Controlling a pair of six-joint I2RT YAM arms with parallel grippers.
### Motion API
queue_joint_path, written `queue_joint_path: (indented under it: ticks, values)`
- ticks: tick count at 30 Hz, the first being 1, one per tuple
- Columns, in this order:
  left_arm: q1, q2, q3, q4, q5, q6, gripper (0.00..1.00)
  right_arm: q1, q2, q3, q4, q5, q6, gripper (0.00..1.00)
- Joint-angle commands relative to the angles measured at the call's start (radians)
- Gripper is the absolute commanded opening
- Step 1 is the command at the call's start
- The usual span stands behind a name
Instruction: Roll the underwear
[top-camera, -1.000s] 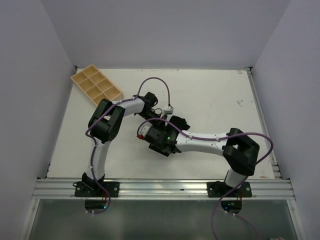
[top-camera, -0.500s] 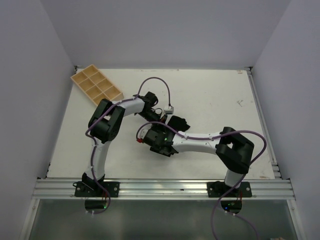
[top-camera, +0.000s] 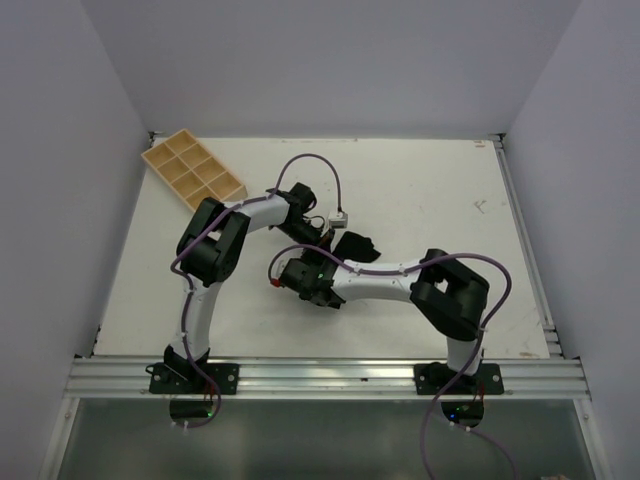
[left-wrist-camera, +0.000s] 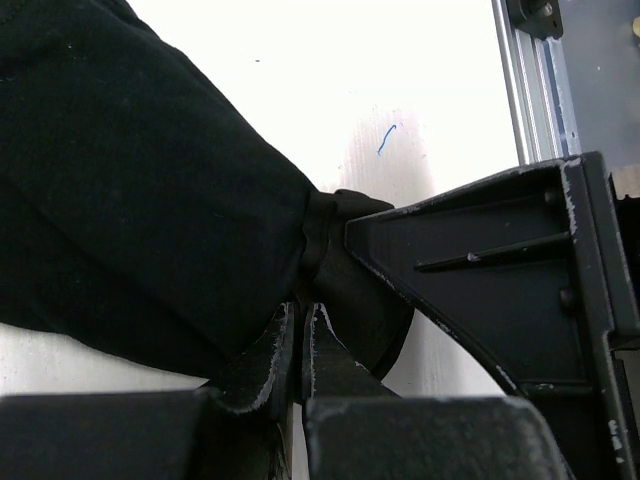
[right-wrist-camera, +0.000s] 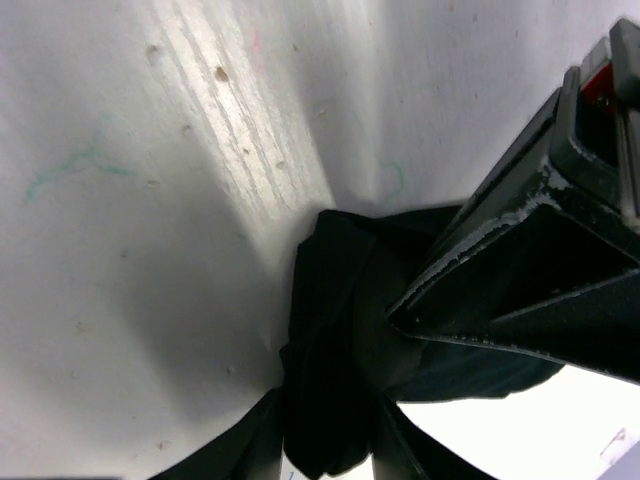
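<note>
The underwear (top-camera: 356, 245) is a black fabric bundle at mid-table. My left gripper (top-camera: 325, 240) is at its left edge. In the left wrist view the left gripper (left-wrist-camera: 300, 312) is shut, pinching a fold of the underwear (left-wrist-camera: 150, 180). My right gripper (top-camera: 322, 262) comes in from the right side. In the right wrist view the right gripper (right-wrist-camera: 330, 415) is closing on a bunched, rolled part of the underwear (right-wrist-camera: 340, 330), with the left gripper (right-wrist-camera: 540, 280) beside it. The two grippers are almost touching. The right gripper's black body (left-wrist-camera: 500, 290) fills the right of the left wrist view.
A tan compartment tray (top-camera: 192, 172) stands at the back left. The white table (top-camera: 430, 190) has an aluminium rail (top-camera: 320, 378) along the near edge and another rail (left-wrist-camera: 525, 90) at the side. Purple cables loop over both arms.
The right arm has folded in: its elbow and wrist moved left, and the gripper has turned and come down to close on the fabric. The left arm has stayed still.
</note>
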Motion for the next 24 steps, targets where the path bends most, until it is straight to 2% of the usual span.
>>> queue_joint_path:
  ticks: [1,4,6,8,11,15,17,21,24]
  values:
    - [-0.002,0.010,0.018,0.010,-0.073,0.019,0.02,-0.010,0.022,0.032,0.002,-0.066,0.008,0.38]
    - [-0.002,-0.021,-0.008,0.030,-0.068,0.010,0.14,-0.026,0.014,0.012,0.005,-0.115,0.031,0.26]
    - [-0.002,-0.027,-0.019,0.044,-0.072,-0.031,0.22,-0.051,0.007,0.005,0.011,-0.149,0.046,0.22]
    - [-0.002,-0.026,-0.004,0.036,-0.047,-0.053,0.25,-0.066,0.004,-0.001,0.013,-0.204,0.055,0.17]
    - [0.000,-0.036,-0.004,0.038,-0.018,-0.085,0.18,-0.108,-0.005,-0.005,0.019,-0.275,0.080,0.11]
    - [0.001,-0.061,-0.024,0.050,0.014,-0.154,0.26,-0.154,-0.016,-0.006,0.023,-0.342,0.095,0.06]
    - [0.001,-0.085,-0.039,0.105,0.004,-0.226,0.30,-0.157,-0.018,-0.008,0.020,-0.359,0.097,0.03]
    - [0.001,-0.102,-0.033,0.117,-0.015,-0.315,0.31,-0.161,-0.018,-0.014,0.019,-0.402,0.104,0.00]
    - [0.003,-0.124,-0.025,0.142,-0.064,-0.399,0.29,-0.163,-0.025,-0.017,0.016,-0.425,0.110,0.00]
